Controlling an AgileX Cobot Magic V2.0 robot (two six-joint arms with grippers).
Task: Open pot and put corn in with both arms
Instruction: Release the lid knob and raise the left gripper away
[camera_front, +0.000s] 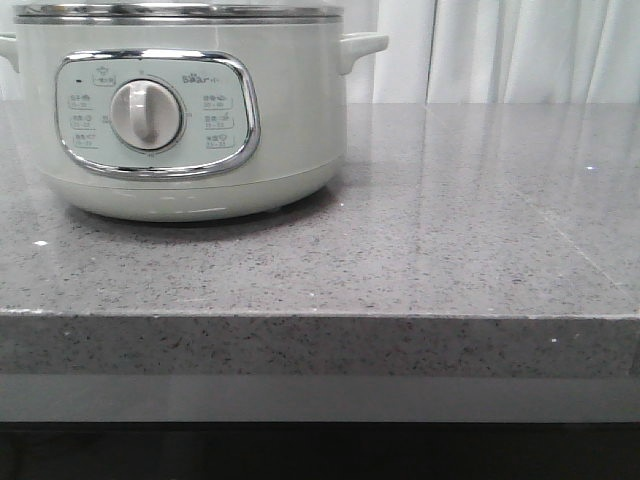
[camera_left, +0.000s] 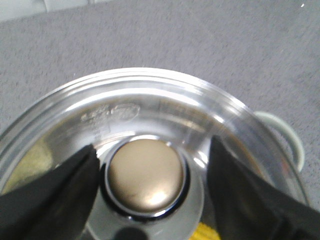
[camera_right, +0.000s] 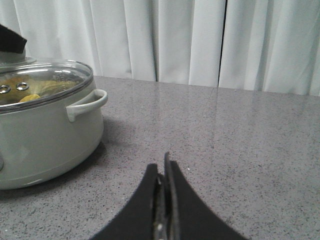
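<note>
The pale grey-green pot (camera_front: 190, 110) stands at the table's left, its dial panel facing me. It also shows in the right wrist view (camera_right: 45, 130). Its glass lid (camera_left: 150, 105) is on, with a round gold knob (camera_left: 145, 177). My left gripper (camera_left: 152, 150) is open just above the lid, one black finger on each side of the knob. A bit of yellow corn (camera_left: 206, 233) shows through the glass inside the pot. My right gripper (camera_right: 164, 167) is shut and empty, low over the table to the right of the pot. Neither gripper shows in the front view.
The grey speckled countertop (camera_front: 450, 230) stretches right of the pot, with its front edge (camera_front: 320, 318) near me. White curtains (camera_right: 200, 40) hang behind the table. The pot's side handle (camera_right: 87, 104) sticks out toward my right gripper.
</note>
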